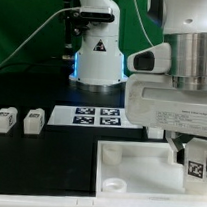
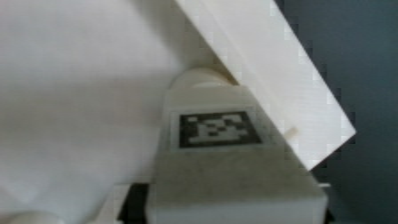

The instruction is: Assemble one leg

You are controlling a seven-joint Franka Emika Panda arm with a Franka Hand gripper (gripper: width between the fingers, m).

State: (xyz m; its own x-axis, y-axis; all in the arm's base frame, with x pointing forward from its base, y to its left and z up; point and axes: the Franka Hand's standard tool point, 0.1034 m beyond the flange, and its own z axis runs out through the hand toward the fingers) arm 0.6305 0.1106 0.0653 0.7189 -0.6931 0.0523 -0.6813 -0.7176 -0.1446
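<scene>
My gripper (image 1: 193, 158) is shut on a leg (image 1: 196, 164), a white post with a black-and-white tag, and holds it upright over the exterior view's right side of the large white tray-like piece (image 1: 137, 166). In the wrist view the held leg (image 2: 219, 130) runs out from my gripper (image 2: 222, 208), and its far end sits at a round corner socket (image 2: 206, 75) beside the piece's raised rim (image 2: 267, 70). I cannot tell whether the end is seated in the socket. Two more legs (image 1: 3, 120) (image 1: 33, 121) lie on the black table at the exterior view's left.
The marker board (image 1: 96, 117) lies flat behind the tray-like piece. The arm's base (image 1: 97, 61) stands at the back, before a green backdrop. The arm's own white body (image 1: 184, 77) fills the exterior view's right. A round socket (image 1: 115, 182) shows at the piece's near corner.
</scene>
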